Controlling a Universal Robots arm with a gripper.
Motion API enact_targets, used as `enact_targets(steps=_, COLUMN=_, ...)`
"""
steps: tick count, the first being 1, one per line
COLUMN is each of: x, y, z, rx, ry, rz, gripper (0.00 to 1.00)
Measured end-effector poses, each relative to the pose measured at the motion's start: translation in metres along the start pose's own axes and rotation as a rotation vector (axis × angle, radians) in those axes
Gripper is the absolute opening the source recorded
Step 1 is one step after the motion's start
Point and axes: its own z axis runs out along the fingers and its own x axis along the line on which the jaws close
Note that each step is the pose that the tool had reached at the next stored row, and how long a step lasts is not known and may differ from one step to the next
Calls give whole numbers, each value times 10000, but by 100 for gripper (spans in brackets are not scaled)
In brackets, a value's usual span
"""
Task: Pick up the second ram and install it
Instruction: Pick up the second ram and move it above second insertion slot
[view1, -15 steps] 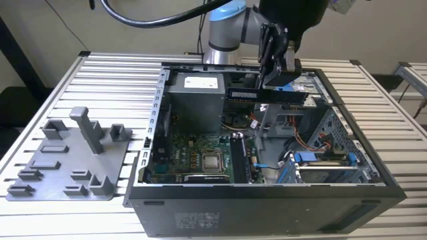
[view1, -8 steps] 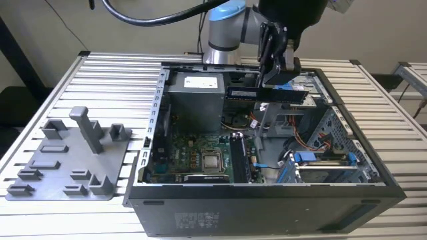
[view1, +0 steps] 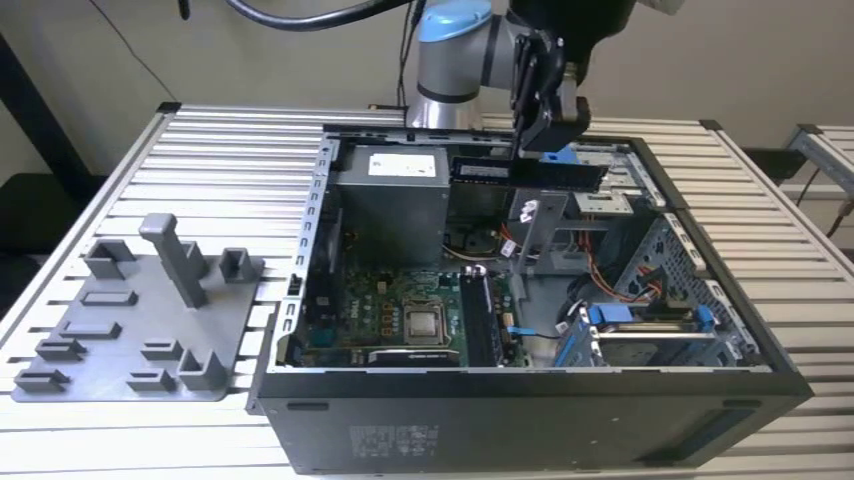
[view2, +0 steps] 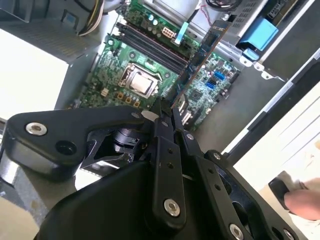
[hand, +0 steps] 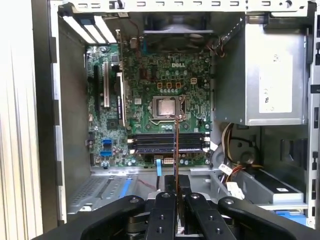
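Note:
My gripper (view1: 545, 150) hangs over the open computer case (view1: 534, 400), shut on the second ram (view1: 527, 172), a dark stick held level above the case's far side. In the second wrist view the ram (view2: 197, 60) runs out from between my fingers (view2: 161, 117) toward the green motherboard (view2: 145, 65). In the first wrist view the ram (hand: 176, 150) shows edge-on as a thin line rising from my gripper (hand: 176, 200), crossing the dark memory slots (hand: 167, 142) just below the processor socket (hand: 166, 106). The ram is well above the board.
The grey fixture tray (view1: 134, 320) with upright posts lies on the slatted table at the exterior view's left. Inside the case are a grey power supply (hand: 270, 75), cables (hand: 227, 170) and blue drive brackets (view1: 641, 315). A person's hand (view2: 302, 200) shows beside the case.

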Motion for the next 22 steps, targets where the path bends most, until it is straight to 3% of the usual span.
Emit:
enact_targets(steps=12, x=-358, y=18, z=6, rx=0, ry=-1, rz=0, gripper=14)
enact_targets(steps=22, x=-536, y=27, z=8, rx=-1, ry=1, rz=0, gripper=14)
